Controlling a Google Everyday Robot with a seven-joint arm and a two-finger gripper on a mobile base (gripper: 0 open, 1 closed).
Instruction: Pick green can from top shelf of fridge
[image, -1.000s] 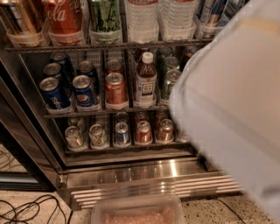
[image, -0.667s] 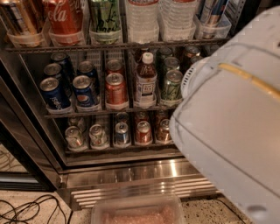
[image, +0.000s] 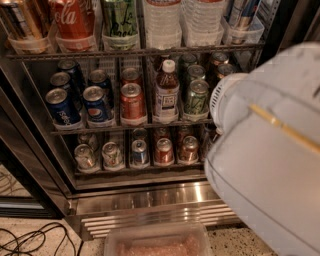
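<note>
The step in hand is the approach, and the green can is not yet touched. It stands upright in a clear tub on the top shelf of the fridge, just beside the red Coca-Cola can on its left and a clear water bottle on its right. Its upper end runs off the top edge of the view.

The arm fills the right side as a big white casing, low and well apart from the can, covering part of the middle and lower racks. The tool itself is not in view, so whether it is released or clenched cannot be told, and nothing shows it holding anything.

By the look of it, the next move calls for the tool to go up and to the left, to the level of the top shelf, and to come at the can from the front. The neighbours stand close on both sides, so the tool probably has little room to slip in beside the can. The tub's front wall and the shelf's thin rail cross the can's base — the grip likely belongs above them, on the bare body. A lift out of the tub before pulling back seems needed, or the tub may drag along.
</note>
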